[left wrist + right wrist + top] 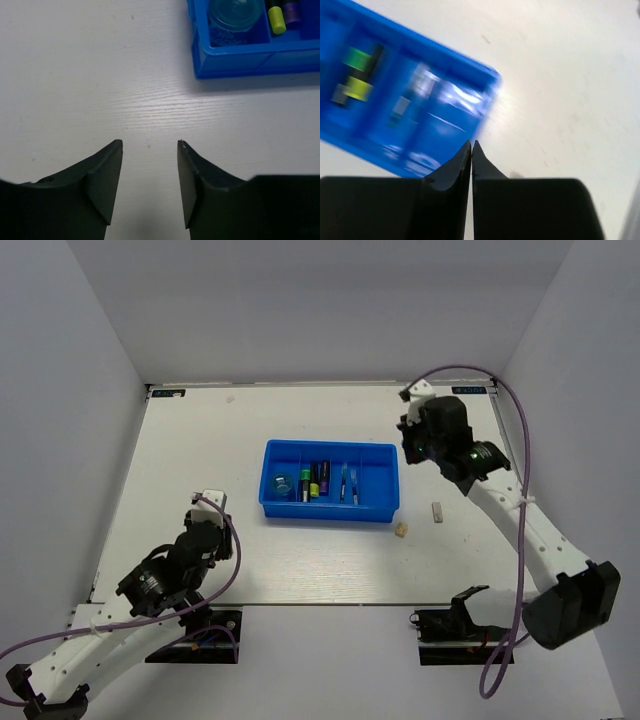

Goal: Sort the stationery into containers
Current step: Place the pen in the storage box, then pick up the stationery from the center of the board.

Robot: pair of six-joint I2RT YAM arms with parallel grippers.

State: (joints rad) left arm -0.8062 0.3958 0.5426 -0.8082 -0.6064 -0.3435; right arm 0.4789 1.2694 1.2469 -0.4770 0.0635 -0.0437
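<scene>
Blue tray (325, 513) mid-table, two erasers lying outside it.

It holds the bluish round piece (283, 483), markers (314, 481) and pens (348, 483). The beige eraser (401, 529) and white eraser (437, 510) lie just right of it. My right gripper (471, 150) is pinched together, empty, by its right end. My left gripper (150, 150) gapes, empty.

Tray (330, 512): bright blue, unpatterned. Bench (100, 75): white, a faint grain is seen. Round piece (235, 15): translucent blue-green. Highlighter (276, 20): yellow tip. Marker (291, 12): purple tip. Erasers: one beige (400, 530), one white (436, 511). Left gripper (150, 175) and right gripper (471, 165): black.
</scene>
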